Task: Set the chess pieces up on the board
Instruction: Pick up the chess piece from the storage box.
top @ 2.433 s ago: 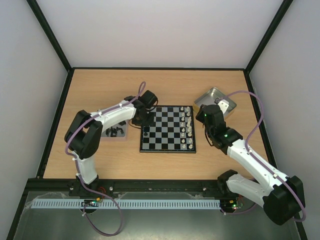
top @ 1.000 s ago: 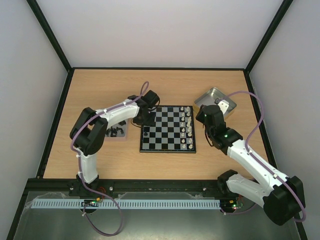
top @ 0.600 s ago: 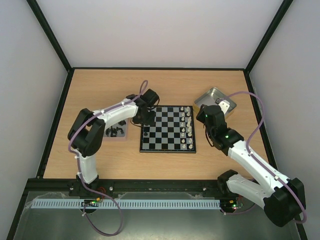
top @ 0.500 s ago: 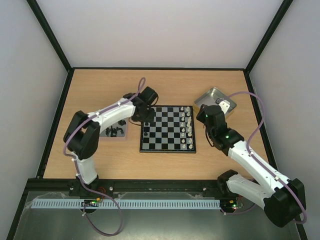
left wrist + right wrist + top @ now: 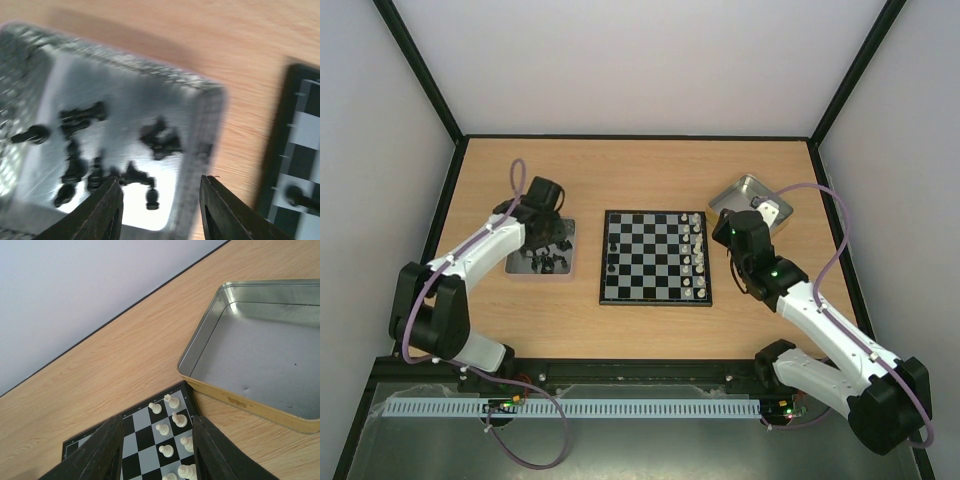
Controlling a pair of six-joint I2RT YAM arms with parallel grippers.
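Left gripper [image 5: 160, 182] — jaws apart, nothing held — hung over the tray [image 5: 205, 117], where the pieces [image 5: 160, 141] lay toppled and bunched together. Likely faults: closing there could catch two at once, or pinch one crookedly so that it slipped out or fell over on the board [image 5: 655, 257] just beside the tray. Right gripper [image 5: 156, 422], likewise parted and empty, hovered at the board's far right corner, above the white pieces [image 5: 173, 402].

From where I hang, the wooden surface [image 5: 650, 170] carries a shiny metal tray [image 5: 515, 268] at my left and a gold-sided tray [image 5: 745, 190] far right, well apart. Near the latter, pale pieces [image 5: 698, 256] stand upright in two rows.
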